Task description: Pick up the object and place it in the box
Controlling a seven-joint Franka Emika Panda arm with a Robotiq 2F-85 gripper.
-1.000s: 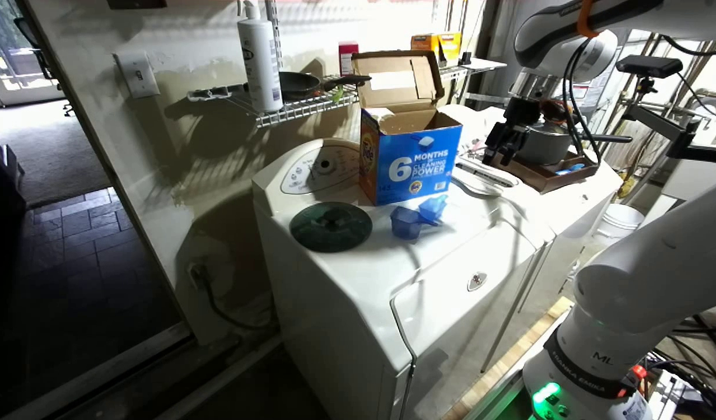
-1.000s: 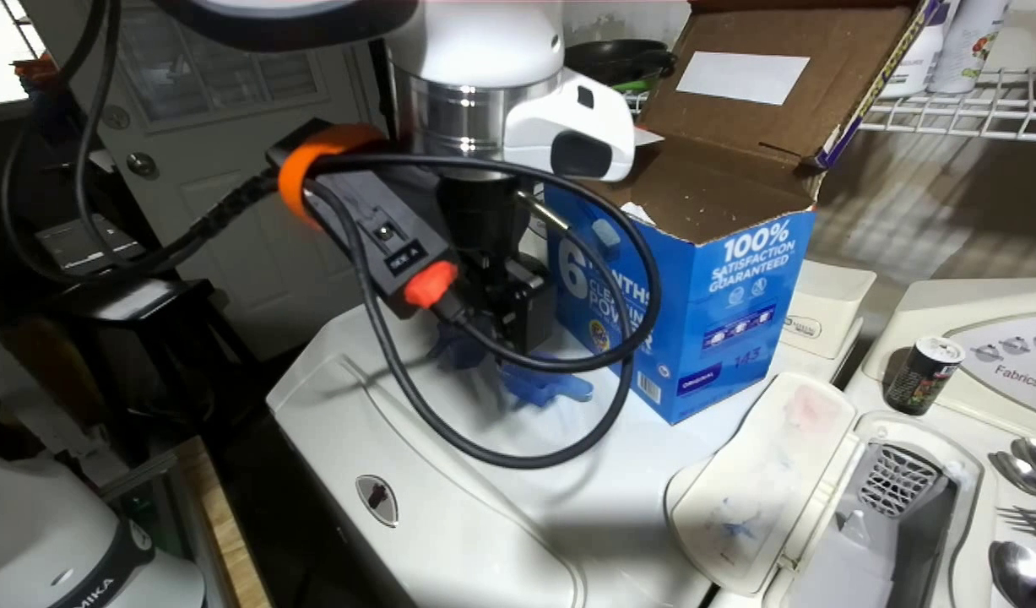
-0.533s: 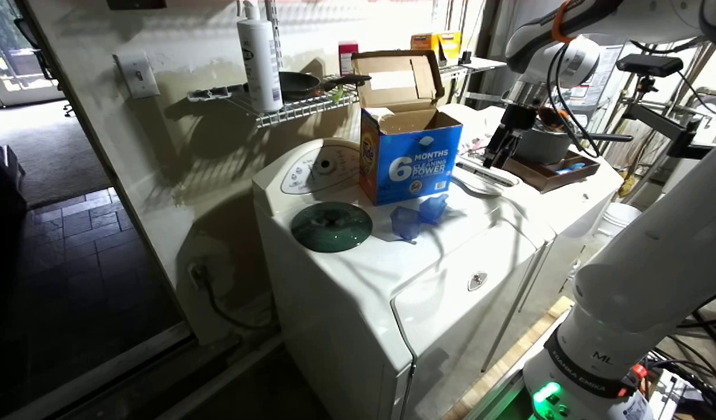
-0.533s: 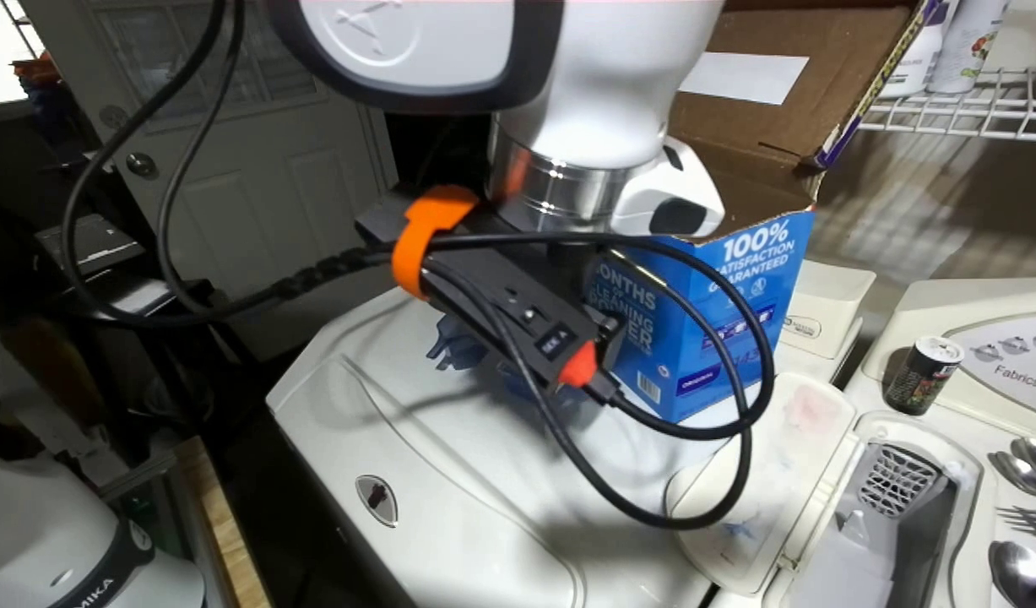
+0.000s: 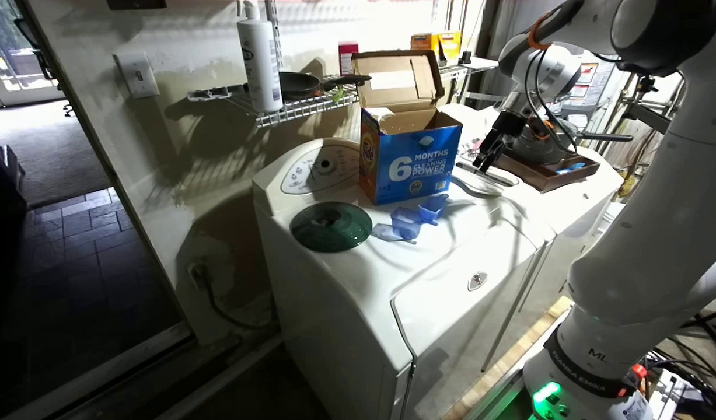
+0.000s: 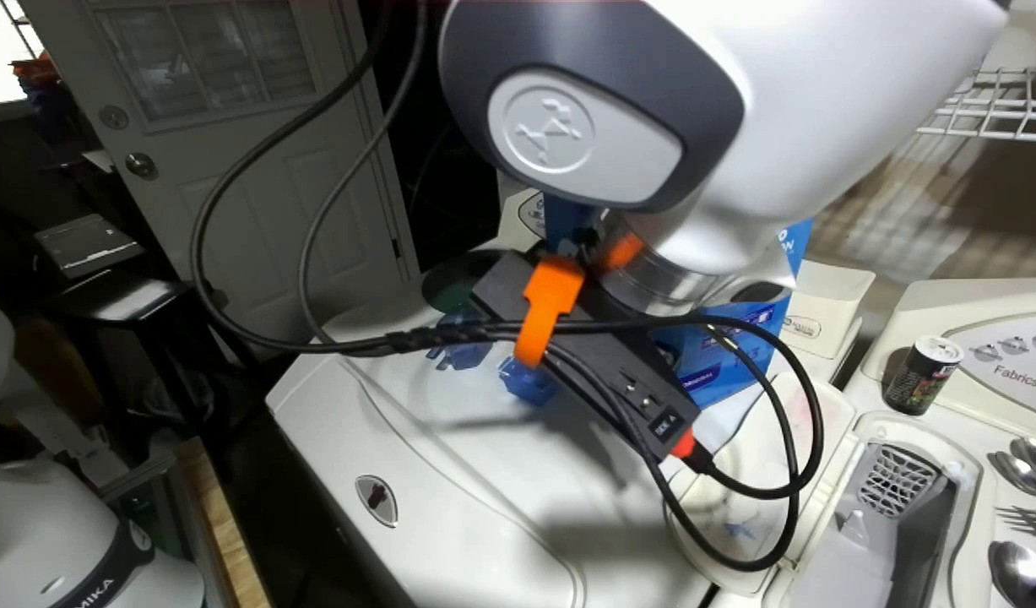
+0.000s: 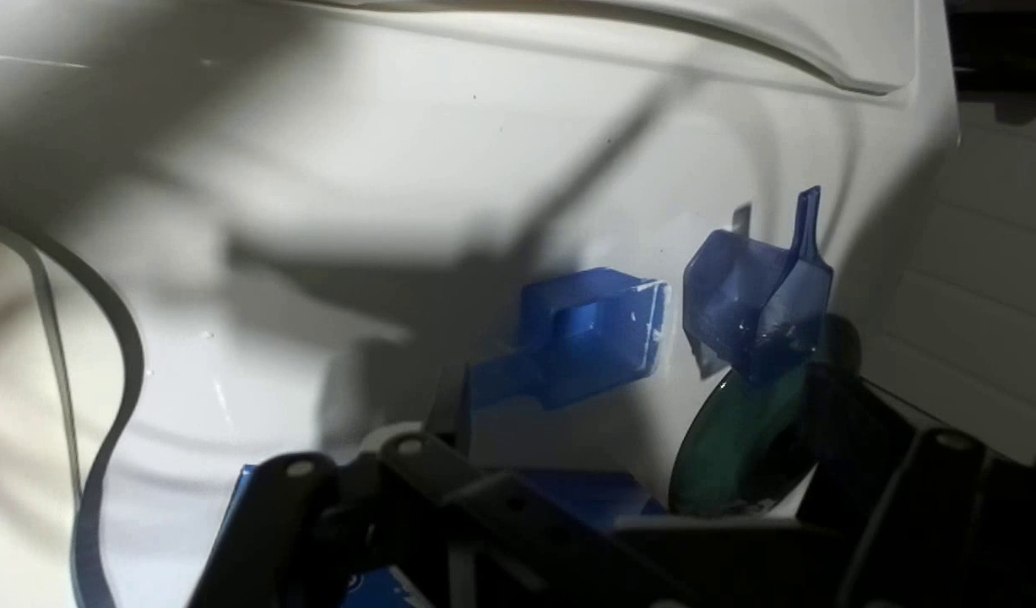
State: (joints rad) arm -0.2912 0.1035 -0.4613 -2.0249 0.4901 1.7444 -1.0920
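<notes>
Two translucent blue scoops lie on the white washer top. The nearer-to-box scoop (image 5: 432,209) also shows in an exterior view (image 6: 526,380) and in the wrist view (image 7: 593,338). The other scoop (image 5: 405,223) lies by a green lid and shows in the wrist view (image 7: 729,291). The blue cardboard box (image 5: 419,163) with the white "6" stands behind them, flap up; the arm partly hides it in an exterior view (image 6: 737,359). My gripper (image 5: 481,166) is right of the box, above the surface. In the wrist view its fingers (image 7: 644,376) are wide apart and empty.
The round green lid (image 5: 331,227) lies left of the scoops. A pot (image 5: 541,146) sits in a brown tray (image 5: 547,179) at the right. A dark can (image 6: 923,376) and cutlery (image 6: 1024,473) lie beyond the box. A wire shelf (image 5: 311,108) runs along the wall.
The arm has swung and tilted; the gripper has moved a little left and down in an exterior view. The arm now covers more of the box. The scoops and box have not moved.
</notes>
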